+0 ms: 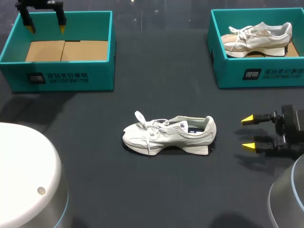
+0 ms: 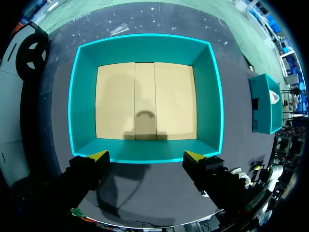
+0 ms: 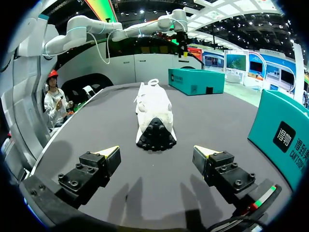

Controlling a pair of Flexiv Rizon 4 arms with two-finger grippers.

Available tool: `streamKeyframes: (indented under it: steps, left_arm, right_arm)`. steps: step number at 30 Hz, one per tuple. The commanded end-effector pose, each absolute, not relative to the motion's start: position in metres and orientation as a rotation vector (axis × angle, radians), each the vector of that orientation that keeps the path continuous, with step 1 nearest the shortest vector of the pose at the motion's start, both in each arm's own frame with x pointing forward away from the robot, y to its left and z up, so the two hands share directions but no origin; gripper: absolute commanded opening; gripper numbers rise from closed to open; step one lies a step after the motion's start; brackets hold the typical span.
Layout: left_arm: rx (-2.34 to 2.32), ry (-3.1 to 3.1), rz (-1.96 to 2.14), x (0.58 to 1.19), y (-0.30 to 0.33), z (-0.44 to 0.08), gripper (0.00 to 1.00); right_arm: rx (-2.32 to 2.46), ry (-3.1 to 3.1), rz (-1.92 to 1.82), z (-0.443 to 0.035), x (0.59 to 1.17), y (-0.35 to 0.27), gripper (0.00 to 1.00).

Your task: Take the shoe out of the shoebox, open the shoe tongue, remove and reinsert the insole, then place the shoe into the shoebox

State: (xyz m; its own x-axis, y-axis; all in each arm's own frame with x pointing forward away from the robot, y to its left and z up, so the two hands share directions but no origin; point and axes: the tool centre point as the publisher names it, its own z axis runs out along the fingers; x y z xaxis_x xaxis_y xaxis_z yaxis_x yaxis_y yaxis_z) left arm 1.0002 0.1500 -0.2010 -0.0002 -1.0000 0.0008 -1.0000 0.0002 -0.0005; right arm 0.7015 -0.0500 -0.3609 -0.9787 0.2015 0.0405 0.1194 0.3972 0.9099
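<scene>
Shoe point(image 1: 168, 135) is out of both boxes, on the table point(image 1: 142, 190) near the middle, sole down. Toe points toward my left side, heel toward the right tool point(image 1: 247, 133). Laces lie loose over the toe end.

Right tool sits low over the table just off the heel, not touching. Fingers are wide apart with nothing between them. In the right wrist view the shoe point(image 3: 153, 113) is straight ahead of the tool point(image 3: 157, 151), heel first, with the dark heel sole facing the camera.

Left tool point(image 1: 46, 28) hangs over the back of the left box point(image 1: 61, 78), well away from the shoe. Fingers are spread and hold nothing. The left wrist view looks straight down into that box point(image 2: 145, 46) past the tool point(image 2: 146, 155); only the cardboard floor shows inside.

Right box point(image 1: 259, 73) is at the far right of the table with a second shoe point(image 1: 259, 38) lying in it, toe toward the left. The same box point(image 3: 282, 135) stands just beside the right tool in its wrist view.
</scene>
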Motion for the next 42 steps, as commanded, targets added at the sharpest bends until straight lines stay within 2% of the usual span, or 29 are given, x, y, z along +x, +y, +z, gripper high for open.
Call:
streamKeyframes:
  steps: [1, 42]
  left_arm:
    - [2.221, -2.222, 0.000, 1.000, 0.150, -0.200, 1.00]
    - [2.221, -2.222, 0.000, 1.000, 0.150, -0.200, 1.00]
  right_arm:
    - [0.294, 2.565, 1.653, -0.361, 0.702, -0.049, 1.00]
    - [0.319, 2.557, 1.777, -0.390, 0.720, 0.027, 1.00]
